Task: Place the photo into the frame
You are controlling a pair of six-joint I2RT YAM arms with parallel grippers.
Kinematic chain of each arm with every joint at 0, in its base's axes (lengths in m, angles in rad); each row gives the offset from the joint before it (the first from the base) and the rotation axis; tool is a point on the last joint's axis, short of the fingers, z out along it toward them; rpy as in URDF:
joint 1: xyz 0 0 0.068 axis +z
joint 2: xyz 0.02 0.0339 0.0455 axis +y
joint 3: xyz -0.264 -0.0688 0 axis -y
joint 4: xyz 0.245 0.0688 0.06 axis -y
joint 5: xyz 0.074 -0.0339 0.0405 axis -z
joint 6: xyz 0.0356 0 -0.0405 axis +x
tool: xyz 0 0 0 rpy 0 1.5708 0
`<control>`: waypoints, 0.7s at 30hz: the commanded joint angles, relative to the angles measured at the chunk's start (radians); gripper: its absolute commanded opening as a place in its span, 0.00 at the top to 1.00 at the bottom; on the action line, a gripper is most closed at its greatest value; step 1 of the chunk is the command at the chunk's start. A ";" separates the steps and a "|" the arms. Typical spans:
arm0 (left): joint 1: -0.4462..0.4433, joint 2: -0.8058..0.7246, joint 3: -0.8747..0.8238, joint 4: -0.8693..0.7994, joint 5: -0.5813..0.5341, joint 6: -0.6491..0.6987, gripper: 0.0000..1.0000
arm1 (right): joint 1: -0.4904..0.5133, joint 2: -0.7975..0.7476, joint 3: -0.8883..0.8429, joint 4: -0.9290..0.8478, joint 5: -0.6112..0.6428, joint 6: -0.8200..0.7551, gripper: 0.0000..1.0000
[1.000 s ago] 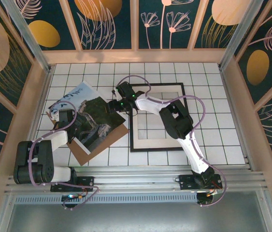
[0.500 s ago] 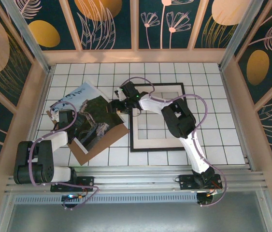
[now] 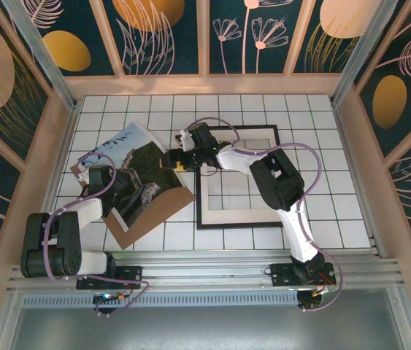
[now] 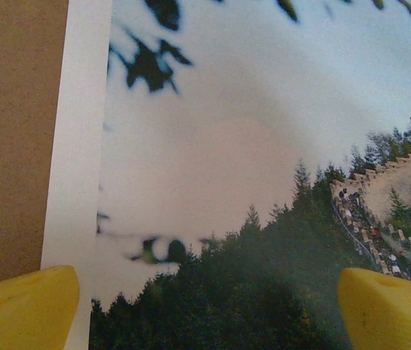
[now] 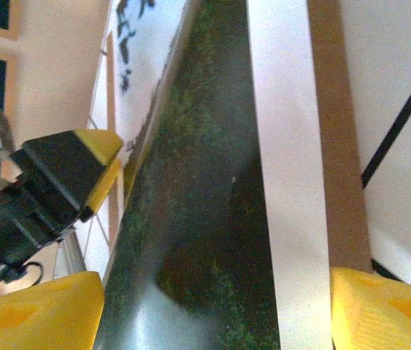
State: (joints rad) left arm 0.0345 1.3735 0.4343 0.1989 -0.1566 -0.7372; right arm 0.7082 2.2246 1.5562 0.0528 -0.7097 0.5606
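Our right pincer [image 3: 170, 160] stands with its yellow fingers [image 5: 384, 310] wide apart at the right-hand corner of the photo [image 3: 121, 149]. In the right wrist view the dark forest part of the print, its white margin and a strip of the brown backing board [image 3: 143, 219] all lie between the two fingers. Nothing is gripped there yet. We judge that the step in hand is to take hold of this corner. For this we should bring one finger under the paper alone and leave the board below. A thin print slips or creases easily, so the closing must be slow and stay near the edge.

Our left pincer [image 4: 205, 313] is also spread apart, low over the print, where the sky meets the trees. Whether it presses on the paper we cannot tell. If it does, it must let go before we pull, or the paper may buckle.

The photo lies askew on the board, at the left of the tabletop [image 3: 322, 182]. The frame [image 3: 237, 225] lies flat just beside the board on its right, with the white mat [image 3: 238, 217] inside the black rim. The photo is turned against the frame, so we must rotate it while we carry it over, and keep it low.
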 commanded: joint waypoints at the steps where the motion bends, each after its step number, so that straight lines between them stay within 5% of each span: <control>1: 0.002 0.007 -0.014 -0.002 0.055 -0.008 0.09 | -0.010 -0.067 -0.041 0.108 -0.066 0.039 0.20; 9: 0.002 0.005 -0.014 0.002 0.061 -0.011 0.09 | -0.015 -0.083 -0.076 0.159 -0.081 0.085 0.25; 17: 0.002 -0.022 -0.003 0.001 0.087 -0.014 0.10 | -0.020 -0.055 -0.028 -0.044 0.072 0.002 0.75; 21: 0.001 -0.111 0.011 -0.011 0.134 0.001 0.11 | -0.024 -0.066 -0.012 -0.077 0.115 -0.005 0.90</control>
State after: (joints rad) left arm 0.0345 1.3327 0.4343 0.1974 -0.0788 -0.7403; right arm 0.6907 2.1906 1.5051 0.0349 -0.6498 0.5850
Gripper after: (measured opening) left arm 0.892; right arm 0.109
